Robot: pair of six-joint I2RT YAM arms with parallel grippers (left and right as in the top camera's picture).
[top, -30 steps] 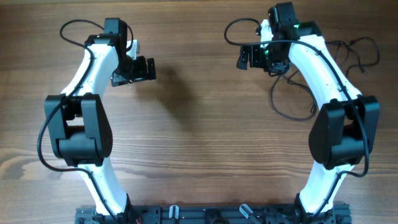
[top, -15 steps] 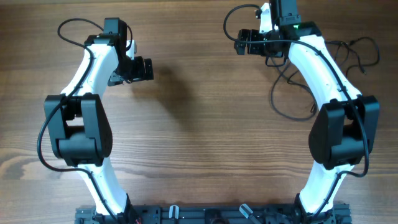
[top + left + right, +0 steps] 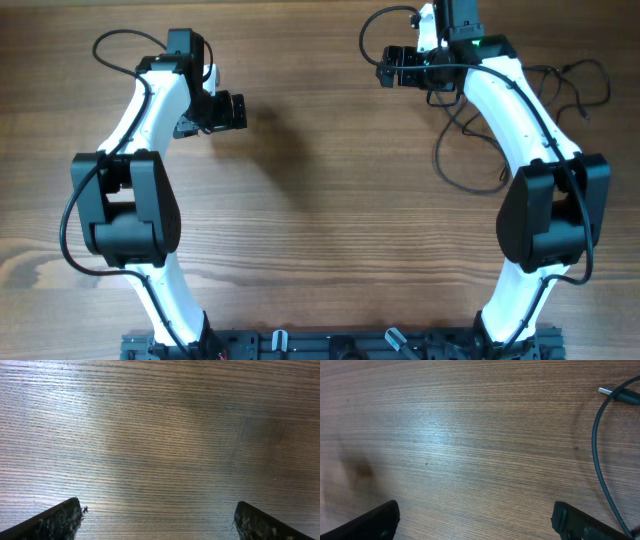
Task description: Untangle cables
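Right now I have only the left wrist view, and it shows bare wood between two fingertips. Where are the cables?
Observer: The cables lie in loose loops on the right side of the table, partly under the right arm.
Operator: Is the right end effector holding one?
Observer: No. The right end effector is open over bare wood, to the left of the loops, with nothing between its fingers.
Operator: Can you see any plug?
Observer: Yes. In the right wrist view a plug end with a metal tip lies at the upper right, and its cord curves down from there.
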